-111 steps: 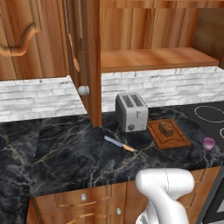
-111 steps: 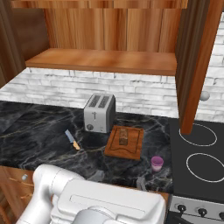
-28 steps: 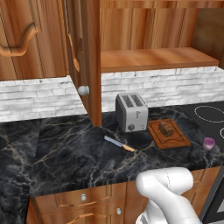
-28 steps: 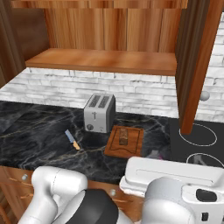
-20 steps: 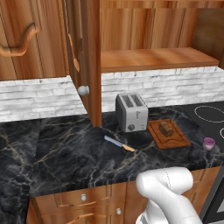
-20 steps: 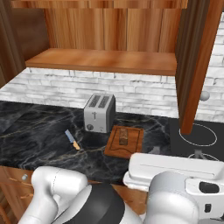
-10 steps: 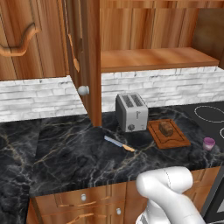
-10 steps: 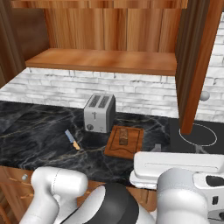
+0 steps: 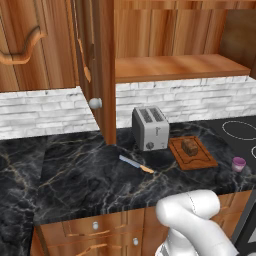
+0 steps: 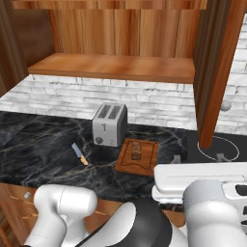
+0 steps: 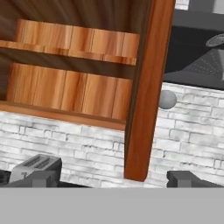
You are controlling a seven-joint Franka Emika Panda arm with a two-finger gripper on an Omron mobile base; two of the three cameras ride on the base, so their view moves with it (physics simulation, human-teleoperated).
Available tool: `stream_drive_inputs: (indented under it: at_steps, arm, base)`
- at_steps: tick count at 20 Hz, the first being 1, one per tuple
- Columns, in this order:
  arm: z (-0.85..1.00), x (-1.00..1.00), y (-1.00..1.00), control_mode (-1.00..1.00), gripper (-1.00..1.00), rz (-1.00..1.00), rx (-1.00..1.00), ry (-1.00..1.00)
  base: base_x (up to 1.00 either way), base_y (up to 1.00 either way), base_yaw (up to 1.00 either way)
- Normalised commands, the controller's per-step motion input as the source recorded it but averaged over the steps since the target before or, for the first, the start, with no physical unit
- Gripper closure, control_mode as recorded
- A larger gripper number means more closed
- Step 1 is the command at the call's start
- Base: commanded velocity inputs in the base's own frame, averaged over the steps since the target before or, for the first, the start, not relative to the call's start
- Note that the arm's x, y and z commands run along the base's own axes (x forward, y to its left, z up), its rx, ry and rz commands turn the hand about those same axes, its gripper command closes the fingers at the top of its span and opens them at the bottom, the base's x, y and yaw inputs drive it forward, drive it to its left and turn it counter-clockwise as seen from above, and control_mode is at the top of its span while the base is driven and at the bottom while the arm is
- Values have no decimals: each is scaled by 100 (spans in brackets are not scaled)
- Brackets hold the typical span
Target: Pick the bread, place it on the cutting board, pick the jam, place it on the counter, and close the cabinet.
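Note:
The small dark bread (image 9: 189, 146) (image 10: 136, 151) lies on the reddish cutting board (image 9: 200, 159) (image 10: 144, 164), right of the toaster. The purple-lidded jam (image 9: 239, 163) stands on the black marble counter (image 9: 80, 175) beside the board. The cabinet (image 9: 175, 67) stands open, its left door (image 9: 102, 75) edge-on and its right door (image 10: 214, 72) swung out. In the hand view my gripper (image 11: 113, 180) is open and holds nothing; it faces the right door's edge (image 11: 144, 87) and its round knob (image 11: 167, 99).
A silver toaster (image 9: 150, 127) (image 10: 110, 124) (image 11: 35, 168) stands at the back by the brick wall. A knife (image 9: 136, 164) (image 10: 79, 154) lies on the counter left of the board. A black stovetop (image 9: 240, 130) (image 10: 219, 147) adjoins the counter on the right. My arm covers the lower right base view.
In the right base view my arm and hand have swung further right and slightly up. Bread, board, jam, toaster and doors have not moved.

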Motion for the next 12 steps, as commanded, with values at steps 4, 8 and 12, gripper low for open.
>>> stream_drive_inputs:
  at_steps: [4,8,12]
  arm:
    - [0,13,-4,-100,-100,7,0,0]
    - [0,9,-7,-100,-100,7,0,0]
    - [0,1,-11,-100,-100,8,0,0]
  base:
    - [0,0,0]
    - [0,0,0]
    - [0,0,0]
